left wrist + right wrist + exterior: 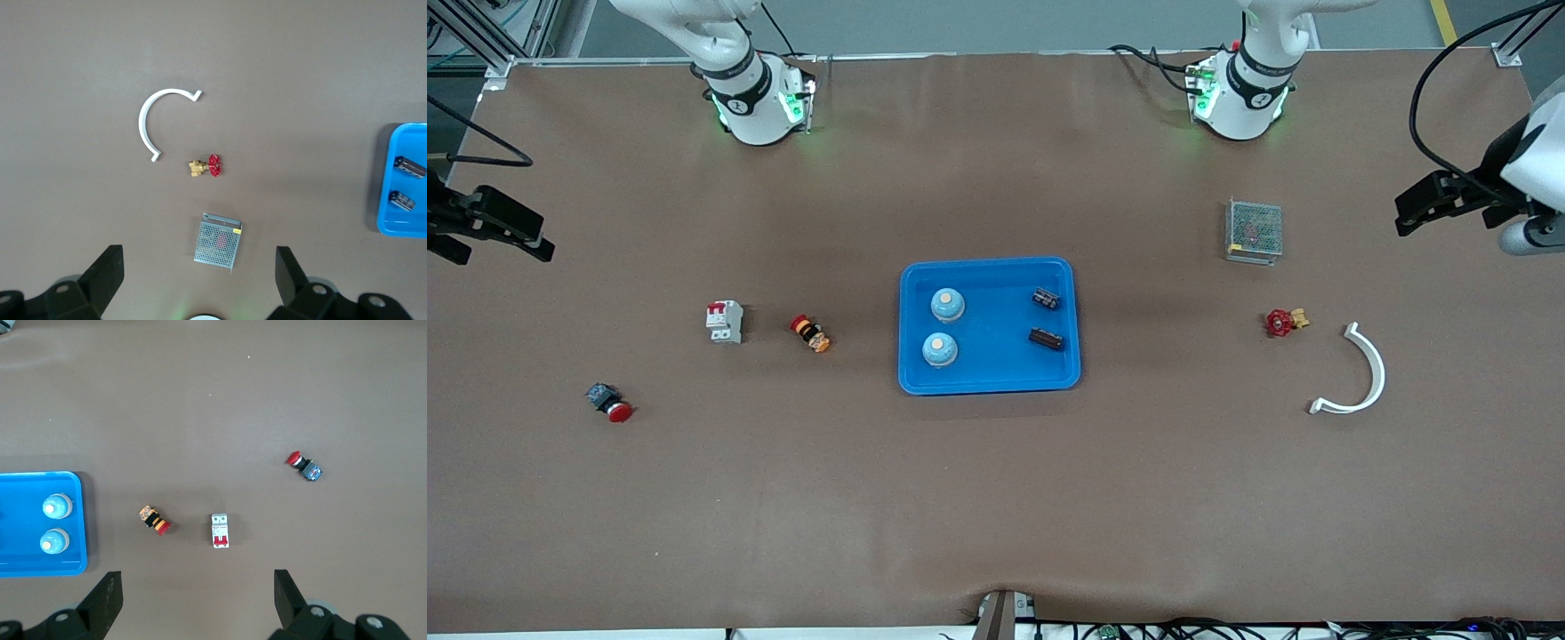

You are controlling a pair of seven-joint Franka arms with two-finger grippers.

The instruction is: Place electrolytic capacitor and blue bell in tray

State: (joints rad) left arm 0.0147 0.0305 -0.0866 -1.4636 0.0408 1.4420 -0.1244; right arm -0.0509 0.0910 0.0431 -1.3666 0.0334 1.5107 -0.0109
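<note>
The bright-blue tray (996, 363) lies in the middle of the table. In it are two blue bells (947, 304) (939, 349) toward the right arm's end and two dark electrolytic capacitors (1047, 298) (1046, 338) toward the left arm's end. The right wrist view shows the tray's rim (40, 568) and the bells (56, 506). The left wrist view shows the tray's edge (407, 228) and the capacitors (409, 166). My left gripper (1405, 212) (200, 273) is open and empty, high over the left arm's end. My right gripper (507, 244) (198, 593) is open and empty, high over the right arm's end.
Toward the left arm's end lie a metal mesh box (1254, 230), a red-handled brass valve (1283, 321) and a white curved piece (1365, 378). Toward the right arm's end lie a white circuit breaker (725, 321), an orange-and-black button (810, 333) and a red push button (609, 403).
</note>
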